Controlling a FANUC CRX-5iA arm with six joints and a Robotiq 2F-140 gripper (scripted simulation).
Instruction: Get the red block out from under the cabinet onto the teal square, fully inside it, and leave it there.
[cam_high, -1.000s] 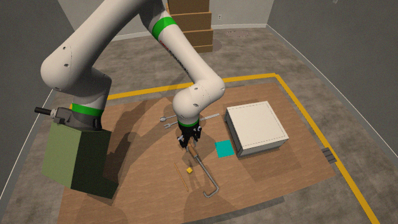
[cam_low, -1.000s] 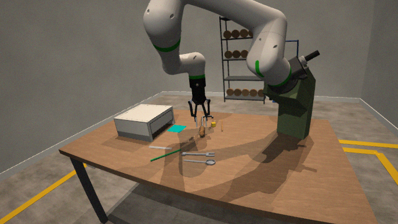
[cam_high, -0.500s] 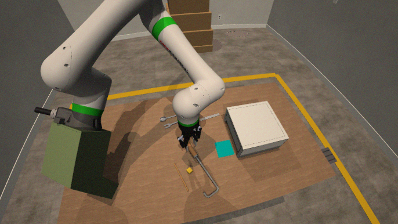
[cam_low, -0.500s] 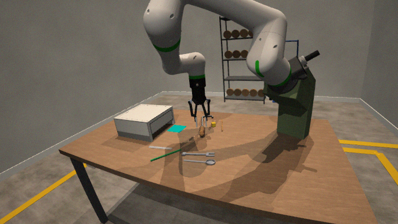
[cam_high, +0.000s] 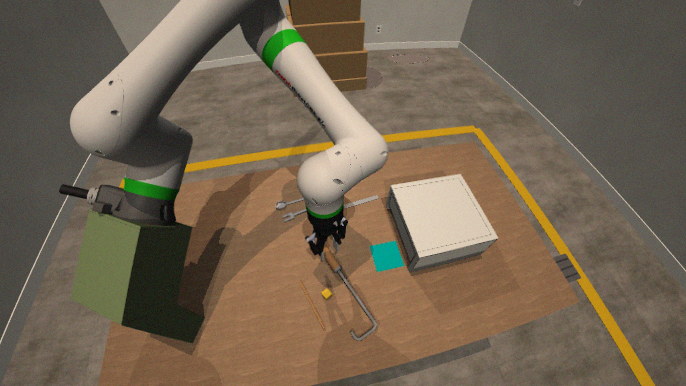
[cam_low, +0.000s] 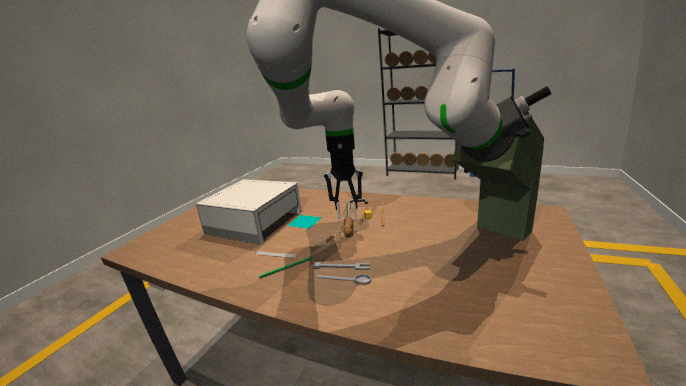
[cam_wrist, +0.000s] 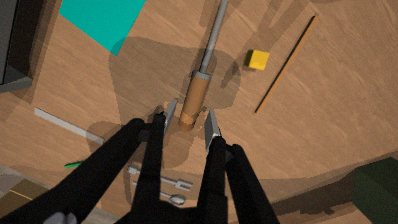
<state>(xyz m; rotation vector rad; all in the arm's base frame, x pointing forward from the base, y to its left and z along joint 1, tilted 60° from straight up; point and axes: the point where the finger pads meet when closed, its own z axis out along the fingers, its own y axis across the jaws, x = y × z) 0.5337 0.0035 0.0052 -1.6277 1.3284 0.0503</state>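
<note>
The red block is hidden; I cannot see it in any view. The white cabinet (cam_high: 440, 215) (cam_low: 247, 205) (cam_wrist: 10, 50) stands on the table with the teal square (cam_high: 386, 256) (cam_low: 304, 221) (cam_wrist: 102, 20) just in front of its open side. A hook tool with a wooden handle (cam_high: 331, 260) (cam_low: 348, 227) (cam_wrist: 195, 97) and a long grey shaft (cam_high: 357, 300) lies beside the square. My gripper (cam_high: 325, 247) (cam_low: 346, 210) (cam_wrist: 191, 112) hangs a little above the handle's end, fingers partly open and astride it, holding nothing.
A yellow cube (cam_high: 326, 293) (cam_low: 368, 214) (cam_wrist: 259, 59) and a thin wooden stick (cam_high: 312, 305) (cam_wrist: 285, 65) lie near the tool. A fork (cam_low: 342, 265), a spoon (cam_low: 345, 278), a grey bar (cam_low: 276, 254) and a green rod (cam_low: 285, 267) lie towards the table's edge. The green robot pedestal (cam_high: 130, 270) stands at one side.
</note>
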